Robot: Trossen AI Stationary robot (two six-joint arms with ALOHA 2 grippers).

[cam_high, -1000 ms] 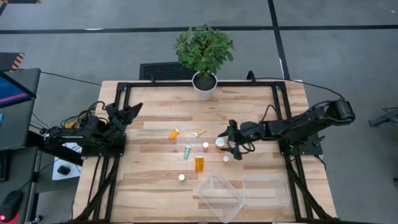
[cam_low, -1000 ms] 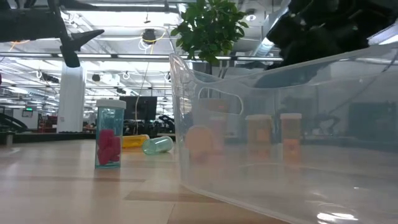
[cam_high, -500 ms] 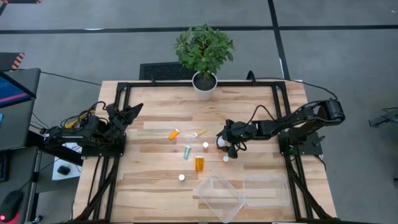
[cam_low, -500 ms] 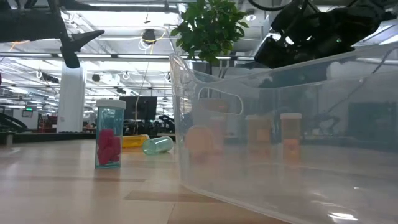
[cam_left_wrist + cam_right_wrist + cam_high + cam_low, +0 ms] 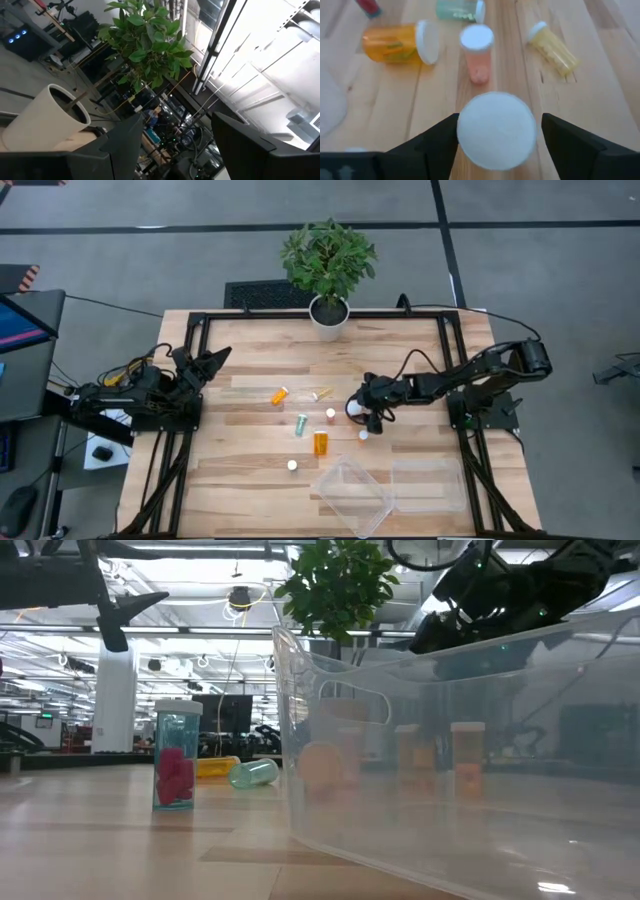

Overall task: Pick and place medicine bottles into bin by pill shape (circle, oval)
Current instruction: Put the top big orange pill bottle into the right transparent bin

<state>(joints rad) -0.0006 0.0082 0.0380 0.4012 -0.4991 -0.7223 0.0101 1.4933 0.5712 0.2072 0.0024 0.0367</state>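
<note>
Bottle w/ white cap (image 5: 496, 131) stands on table (image 5: 250, 480) mid-right, just right of pink bottle (image 5: 478, 57). Right tool (image 5: 496, 145) spread either side of it, not pinching. Left tool (image 5: 172, 145) spread, at table's left edge, well apart from bottle.

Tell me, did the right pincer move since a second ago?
Yes. In the low view the right pincer has come down a little toward the table, closing on the white-capped bottle and nearing the upright bottle.
</note>
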